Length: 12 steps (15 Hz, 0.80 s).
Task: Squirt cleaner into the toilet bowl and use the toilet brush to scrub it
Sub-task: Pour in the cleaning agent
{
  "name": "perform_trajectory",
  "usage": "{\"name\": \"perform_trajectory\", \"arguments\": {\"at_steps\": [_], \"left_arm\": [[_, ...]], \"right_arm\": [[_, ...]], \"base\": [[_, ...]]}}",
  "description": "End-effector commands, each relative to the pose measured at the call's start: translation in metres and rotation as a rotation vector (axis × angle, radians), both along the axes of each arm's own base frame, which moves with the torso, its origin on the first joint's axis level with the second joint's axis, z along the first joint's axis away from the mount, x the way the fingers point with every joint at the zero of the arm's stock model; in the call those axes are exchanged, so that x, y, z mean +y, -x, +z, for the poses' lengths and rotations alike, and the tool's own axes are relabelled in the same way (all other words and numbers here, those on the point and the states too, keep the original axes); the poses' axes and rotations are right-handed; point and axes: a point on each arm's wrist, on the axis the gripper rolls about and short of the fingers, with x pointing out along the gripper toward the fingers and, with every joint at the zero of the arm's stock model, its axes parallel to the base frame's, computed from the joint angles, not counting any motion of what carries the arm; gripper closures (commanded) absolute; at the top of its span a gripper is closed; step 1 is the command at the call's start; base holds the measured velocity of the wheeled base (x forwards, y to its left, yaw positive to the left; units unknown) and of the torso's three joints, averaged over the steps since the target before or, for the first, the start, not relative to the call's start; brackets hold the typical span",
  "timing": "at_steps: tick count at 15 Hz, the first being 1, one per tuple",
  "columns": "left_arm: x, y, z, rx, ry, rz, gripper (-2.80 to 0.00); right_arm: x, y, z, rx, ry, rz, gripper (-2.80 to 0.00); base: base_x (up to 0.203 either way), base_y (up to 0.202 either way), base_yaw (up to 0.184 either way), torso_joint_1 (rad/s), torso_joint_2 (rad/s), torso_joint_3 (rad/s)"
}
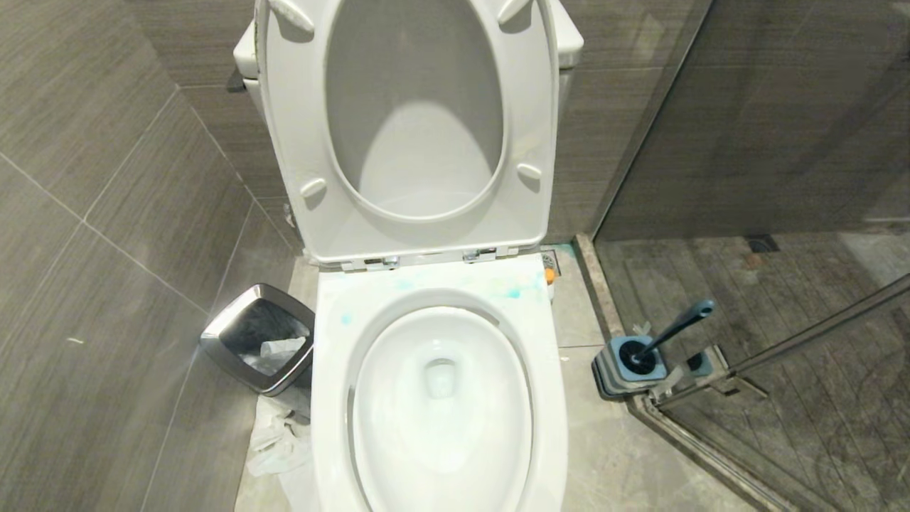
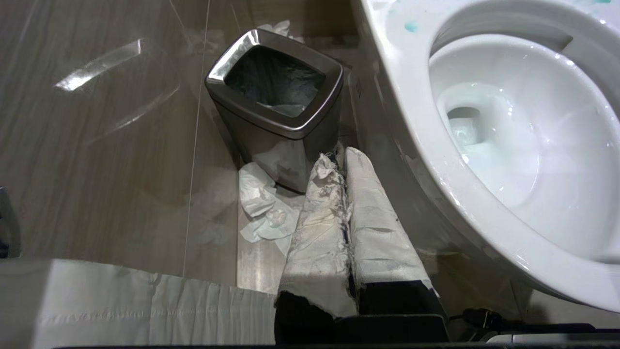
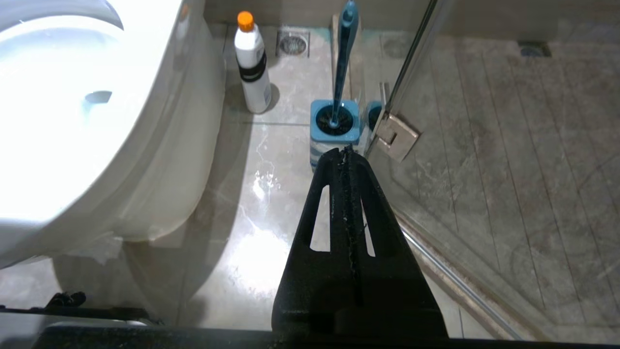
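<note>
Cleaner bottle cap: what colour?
Orange. The cap tops the white cleaner bottle with a dark label band, standing beside the toilet bowl; clearest in the right wrist view.

A steel-rimmed bin (image 1: 259, 338) sits at nine o'clock, crumpled paper (image 1: 279, 437) at seven, a floor drain (image 3: 292, 44) at one.

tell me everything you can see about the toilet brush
The toilet brush has a slim dark blue plastic-looking handle and stands head-down in its holder, a square blue holder with a grey-striped base. The handle leans to one side. It sits on the floor tiles beside the glass shower door's hinge, to the right of the toilet bowl. Nothing grips it.
</note>
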Motion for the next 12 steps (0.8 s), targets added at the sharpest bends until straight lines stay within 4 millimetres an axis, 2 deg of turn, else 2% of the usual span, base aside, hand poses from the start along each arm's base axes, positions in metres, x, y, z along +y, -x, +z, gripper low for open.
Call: {"name": "perform_trajectory", "arguments": {"at_steps": [1, 12], "left_arm": [[0.0, -0.0001, 0.0, 0.001, 0.0, -0.001, 0.0], [0.0, -0.0001, 0.0, 0.001, 0.0, -0.001, 0.0]], "right_arm": [[0.0, 0.0, -0.0001, 0.0, 0.001, 0.0, 0.0], [0.0, 0.0, -0.0001, 0.0, 0.001, 0.0, 0.0]], "base": [[0.0, 0.0, 0.0, 0.003, 0.0, -0.204], [0.0, 0.0, 0.0, 0.004, 0.0, -0.196]]}}
